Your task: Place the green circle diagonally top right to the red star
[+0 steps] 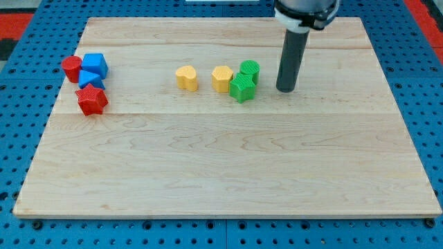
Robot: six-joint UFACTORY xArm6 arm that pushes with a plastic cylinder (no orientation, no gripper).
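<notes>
1. No pincer: the arm ends in a dark rod holding nothing; my tip rests on the pale wooden table.
2. Green circle block: at 9 o'clock of my tip, near but apart, touching a green star block.
3. Yellow blocks and: further toward 9 o'clock.
4. Red star block: far at 9 o'clock, beside two blue blocks and a red cylinder.

No readable text, labels or numbers anywhere (blocks and board plain)
</notes>
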